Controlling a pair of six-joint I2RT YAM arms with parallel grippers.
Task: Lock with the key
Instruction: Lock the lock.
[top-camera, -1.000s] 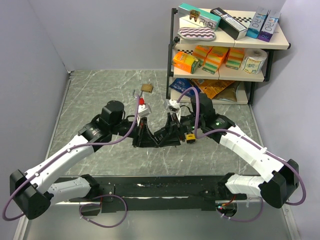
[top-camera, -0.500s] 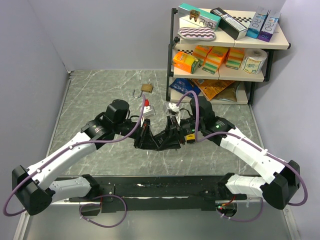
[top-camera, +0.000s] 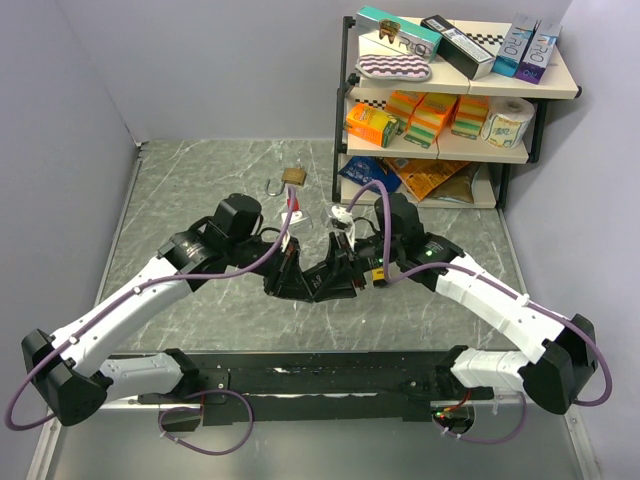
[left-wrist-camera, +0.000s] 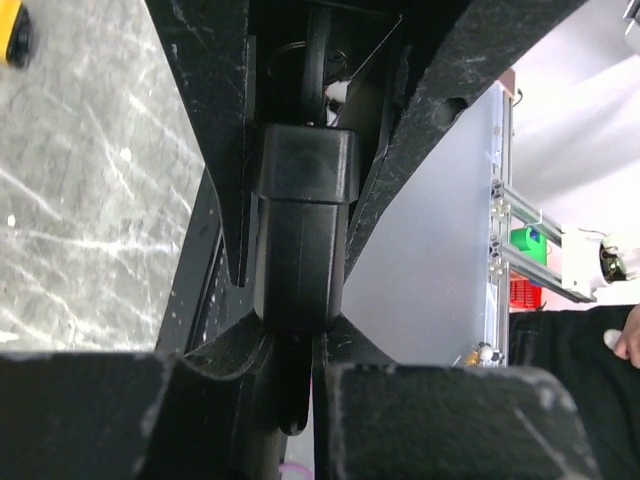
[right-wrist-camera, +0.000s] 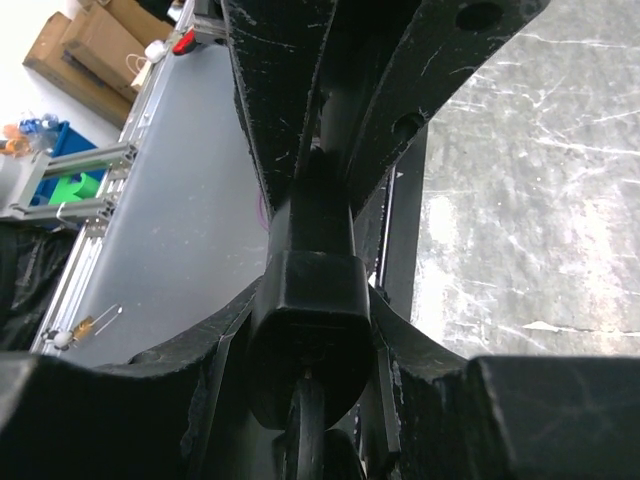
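A brass padlock (top-camera: 293, 176) lies on the far middle of the table with its shackle swung open to the left. Both grippers meet fingertip to fingertip at mid table. The key is hidden between the black fingers in the top view. In the left wrist view its black head (left-wrist-camera: 303, 235) sits between the right gripper's fingers, and a thin dark part runs down between my left gripper's (left-wrist-camera: 297, 395) nearly closed pads. In the right wrist view, my right gripper (right-wrist-camera: 310, 400) is shut on the same black head (right-wrist-camera: 312, 320). The left gripper (top-camera: 303, 283) and right gripper (top-camera: 330, 282) touch.
A shelf rack (top-camera: 340, 120) stands at the back right with boxes, sponges, a paper roll and bags underneath. Grey walls close the left and back sides. A black base rail (top-camera: 330, 375) runs along the near edge.
Both wrists have swung a little toward each other and forward while the joined fingertips stay at mid table. Neither grip has changed, and the padlock has not moved.
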